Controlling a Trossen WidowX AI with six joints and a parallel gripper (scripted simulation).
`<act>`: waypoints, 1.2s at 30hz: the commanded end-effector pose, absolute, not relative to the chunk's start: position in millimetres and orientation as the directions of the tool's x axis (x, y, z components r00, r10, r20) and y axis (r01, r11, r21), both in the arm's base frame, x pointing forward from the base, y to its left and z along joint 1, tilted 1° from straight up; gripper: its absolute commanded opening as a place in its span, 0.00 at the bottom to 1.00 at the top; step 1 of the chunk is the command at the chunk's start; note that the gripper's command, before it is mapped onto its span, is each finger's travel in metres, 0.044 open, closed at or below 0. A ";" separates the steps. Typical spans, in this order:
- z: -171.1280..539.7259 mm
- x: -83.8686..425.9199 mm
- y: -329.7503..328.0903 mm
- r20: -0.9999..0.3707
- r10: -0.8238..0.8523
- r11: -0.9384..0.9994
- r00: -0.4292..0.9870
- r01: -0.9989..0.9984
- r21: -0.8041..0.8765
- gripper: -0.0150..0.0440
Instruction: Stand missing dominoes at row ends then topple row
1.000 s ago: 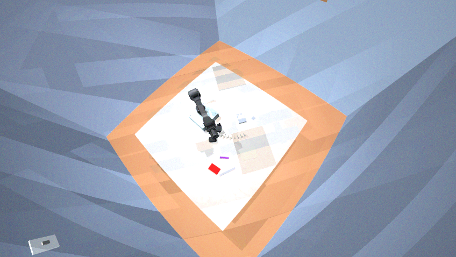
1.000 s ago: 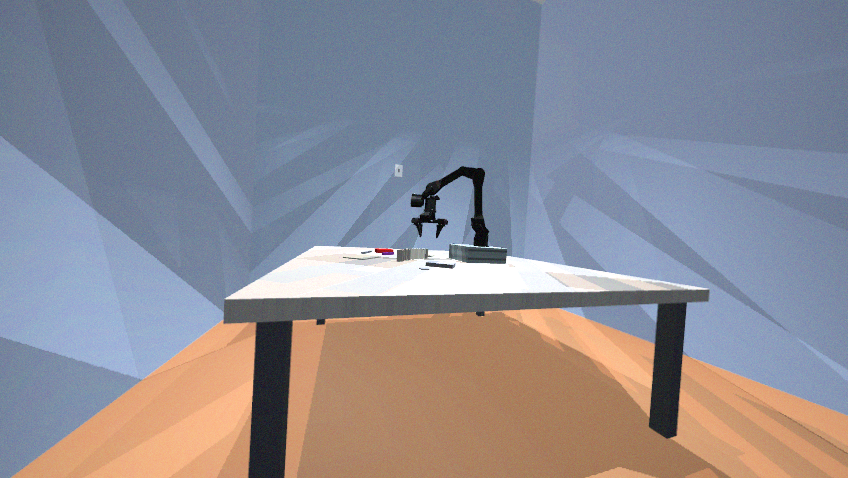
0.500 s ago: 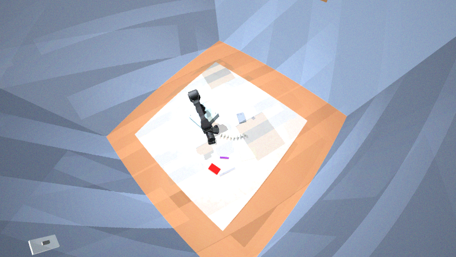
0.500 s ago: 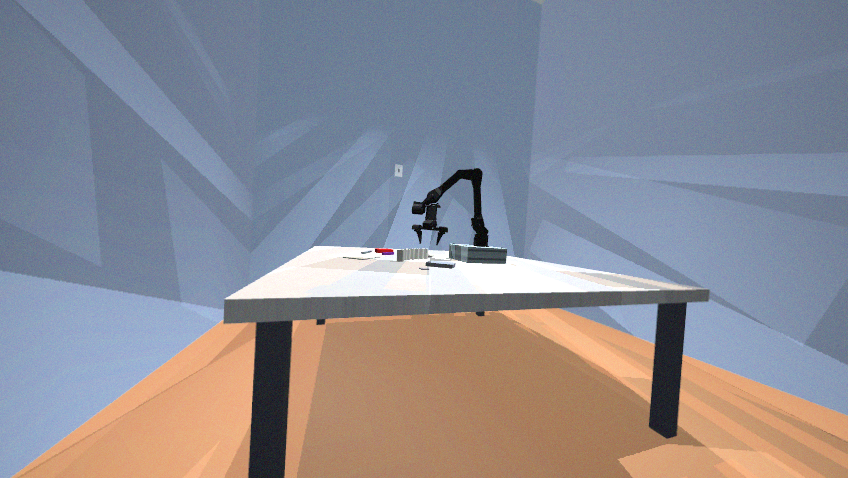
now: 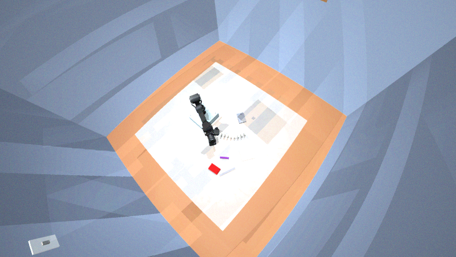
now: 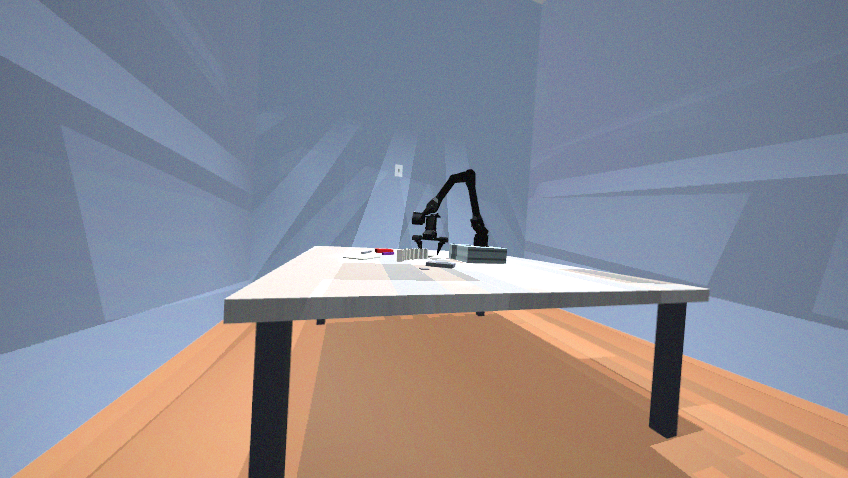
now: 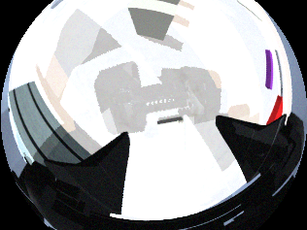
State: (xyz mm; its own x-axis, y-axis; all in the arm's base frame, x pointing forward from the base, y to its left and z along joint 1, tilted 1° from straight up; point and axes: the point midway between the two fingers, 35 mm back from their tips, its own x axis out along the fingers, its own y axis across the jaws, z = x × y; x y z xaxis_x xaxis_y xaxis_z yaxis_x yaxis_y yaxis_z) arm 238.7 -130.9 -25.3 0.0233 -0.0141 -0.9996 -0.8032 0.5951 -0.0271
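Observation:
A short row of small grey dominoes (image 5: pixel 233 137) (image 6: pixel 411 254) stands near the middle of the white table (image 5: pixel 178 178) (image 6: pixel 534 285). My gripper (image 5: pixel 212 142) (image 6: pixel 430 244) (image 7: pixel 175 128) is open and empty, and hangs low over the table just off the row's end nearest the arm's base. In the wrist view a small dark grey bar (image 7: pixel 169 118), which looks like a domino, shows on the table between the open fingers. I cannot tell whether it stands or lies. The fingers do not touch it.
The arm's grey base block (image 5: pixel 195 120) (image 6: pixel 478 253) sits behind the row. A flat grey slab (image 5: pixel 241 118) (image 6: pixel 440 263) lies beyond the row. A red card (image 5: pixel 214 169) (image 7: pixel 278 110), a purple strip (image 5: pixel 223 157) (image 7: pixel 268 70) and a white strip (image 5: pixel 227 171) lie farther out.

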 end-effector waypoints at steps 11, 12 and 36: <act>-37.9 236.1 -130.2 -1.000 -0.011 0.592 0.014 -0.806 -0.018 0.96; -37.9 236.1 -130.2 -1.000 -0.011 0.592 0.014 -0.806 -0.018 0.91; -8.5 235.5 -129.7 -1.000 -0.012 0.592 0.014 -0.806 -0.019 0.44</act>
State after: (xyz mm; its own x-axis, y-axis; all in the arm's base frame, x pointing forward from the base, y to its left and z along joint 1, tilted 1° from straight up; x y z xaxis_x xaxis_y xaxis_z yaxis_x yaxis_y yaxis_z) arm 233.8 -128.5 -31.8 0.0037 -0.0032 -1.0000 -0.8038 0.5949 -0.0048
